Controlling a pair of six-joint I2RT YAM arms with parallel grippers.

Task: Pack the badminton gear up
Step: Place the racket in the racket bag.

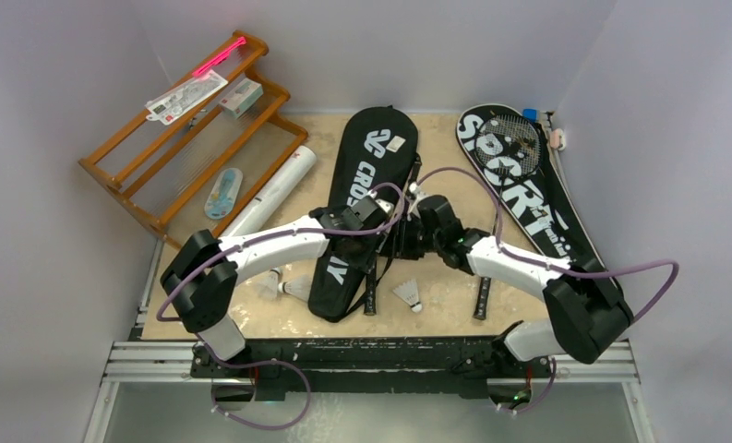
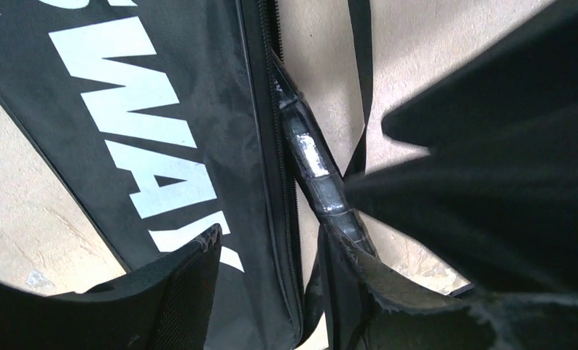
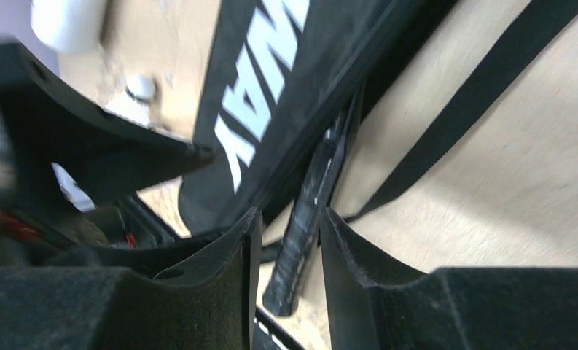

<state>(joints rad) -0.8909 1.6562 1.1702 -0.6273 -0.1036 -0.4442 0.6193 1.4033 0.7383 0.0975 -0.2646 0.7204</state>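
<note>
**Centre:** black fabric racket-shaped bag [image 1: 366,194] with bold white block lettering and a white emblem.
**Right:** second black racket-shaped bag [image 1: 528,198], also white-lettered; thin racket head [image 1: 512,140] with pale silver-white strings.
**Close views:** glossy black wrapped racket handle [image 2: 322,182] with silvery highlights.
**Also:** white feather shuttlecocks [image 1: 410,295]; long white-silver tube [image 1: 271,192]; orange wooden rack [image 1: 113,180]; white pink-edged card [image 1: 188,92]; small white carton [image 1: 242,95]; mottled sandy-beige tabletop [image 1: 454,300]; white-and-black robot arms [image 1: 279,245] with purple cables.
</note>
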